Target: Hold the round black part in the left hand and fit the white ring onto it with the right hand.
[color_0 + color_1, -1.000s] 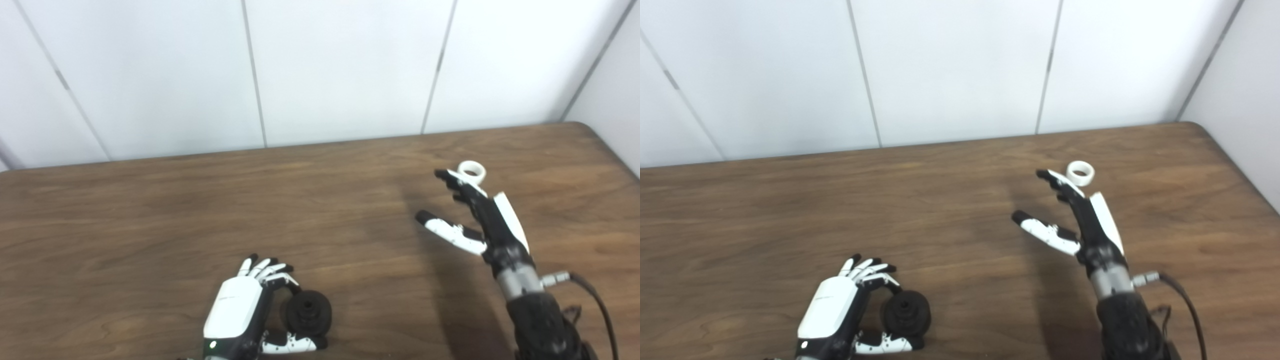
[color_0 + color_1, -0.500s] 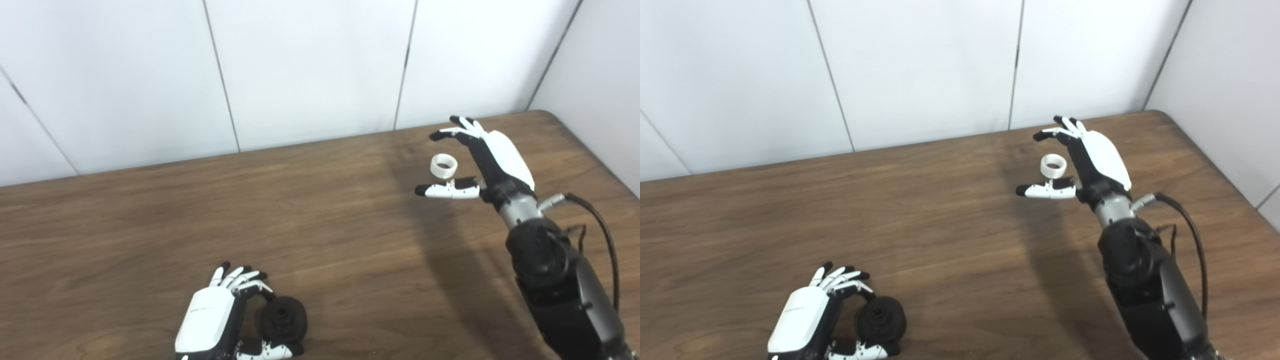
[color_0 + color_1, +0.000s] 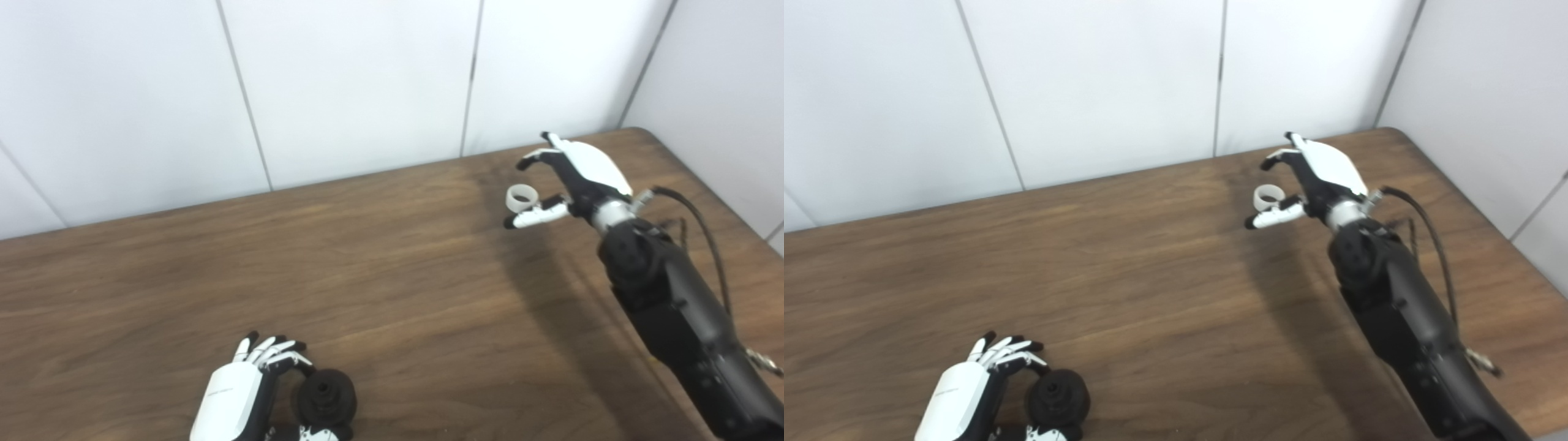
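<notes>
white ring sits on the table inside the spread of your right hand, between the curled fingers above it and the thumb just below. nothing closed on it yet, hand is open and holds nothing; can't tell if the thumb touches the ring. so you're at the pick step for the ring. next move as i read it: close fingers and thumb on the rim without flicking it away, lift, then carry it across to the other hand. round black part is well apart from that, at the near edge, cupped by your left hand, fingers curled over its top, thumb under; looks gripped. right arm is stretched far out, palm turned inward toward the ring.
</notes>
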Controlling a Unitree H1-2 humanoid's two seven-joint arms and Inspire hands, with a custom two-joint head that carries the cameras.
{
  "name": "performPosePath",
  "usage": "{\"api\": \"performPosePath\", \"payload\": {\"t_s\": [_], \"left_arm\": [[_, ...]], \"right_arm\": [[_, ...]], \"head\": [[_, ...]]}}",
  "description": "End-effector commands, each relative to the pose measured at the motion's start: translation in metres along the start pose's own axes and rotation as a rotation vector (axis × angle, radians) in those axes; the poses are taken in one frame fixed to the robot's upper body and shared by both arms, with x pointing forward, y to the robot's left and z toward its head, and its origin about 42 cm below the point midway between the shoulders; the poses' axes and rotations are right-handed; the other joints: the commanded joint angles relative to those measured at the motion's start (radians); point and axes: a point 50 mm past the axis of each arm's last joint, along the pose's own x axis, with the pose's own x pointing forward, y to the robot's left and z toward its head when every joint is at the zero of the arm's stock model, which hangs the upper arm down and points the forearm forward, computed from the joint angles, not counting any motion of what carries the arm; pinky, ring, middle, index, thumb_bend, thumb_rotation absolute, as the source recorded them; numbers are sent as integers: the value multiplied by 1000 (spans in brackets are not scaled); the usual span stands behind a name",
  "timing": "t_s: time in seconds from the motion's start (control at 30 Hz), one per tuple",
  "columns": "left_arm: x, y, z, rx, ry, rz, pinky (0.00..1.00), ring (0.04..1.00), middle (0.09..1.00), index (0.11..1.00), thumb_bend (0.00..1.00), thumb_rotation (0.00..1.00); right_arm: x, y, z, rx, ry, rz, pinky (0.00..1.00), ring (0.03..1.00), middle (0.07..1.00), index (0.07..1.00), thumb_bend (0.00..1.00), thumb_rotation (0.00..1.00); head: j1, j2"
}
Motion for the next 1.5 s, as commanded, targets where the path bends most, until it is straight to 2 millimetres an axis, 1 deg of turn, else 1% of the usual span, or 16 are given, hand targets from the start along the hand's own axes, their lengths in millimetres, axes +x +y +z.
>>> {"api": "performPosePath", "payload": {"t_s": [0.0, 0.17, 0.27, 0.4, 0.43, 0.6, 1.07, 1.27, 1.47], "left_arm": [[-5, 8, -3, 11, -6, 14, 1000, 879, 787, 485, 522, 49], [-6, 9, -4, 17, 0, 8, 1000, 881, 786, 485, 522, 50], [-7, 10, -5, 21, -2, 0, 1000, 881, 786, 485, 522, 50], [-8, 10, -6, 22, 8, -10, 1000, 883, 786, 485, 521, 50], [-8, 9, -6, 21, 11, -10, 1000, 883, 786, 485, 521, 51], [-9, 9, -6, 16, 11, -5, 1000, 880, 780, 485, 522, 49], [-11, 9, -7, 11, 13, -5, 1000, 877, 779, 485, 522, 49], [-11, 9, -6, 12, 18, -9, 1000, 880, 782, 485, 522, 49], [-12, 10, -6, 6, 18, -9, 1000, 883, 783, 485, 522, 50]], "right_arm": [[14, -27, 8, -34, -7, -60, 1000, 1000, 1000, 736, 851, 311], [32, -25, 9, -59, 29, -16, 1000, 1000, 1000, 743, 845, 318], [42, -23, 10, -88, 44, 2, 1000, 1000, 1000, 740, 840, 318], [51, -21, 11, -135, 64, 19, 1000, 1000, 1000, 743, 834, 336], [54, -20, 11, -139, 70, 23, 1000, 1000, 1000, 744, 833, 338], [62, -19, 10, -152, 93, 43, 1000, 1000, 1000, 751, 828, 329], [77, -19, 4, -175, 151, 53, 1000, 1000, 994, 750, 825, 315], [78, -21, 1, -173, 163, 63, 1000, 1000, 992, 751, 821, 319], [77, -19, 0, -174, 167, 73, 1000, 1000, 977, 735, 809, 328]], "head": [[-2, 1], [-34, -8], [-36, -14], [-35, -17], [-30, -23], [-29, -26], [-28, -34], [-28, -31], [-28, -28]]}}
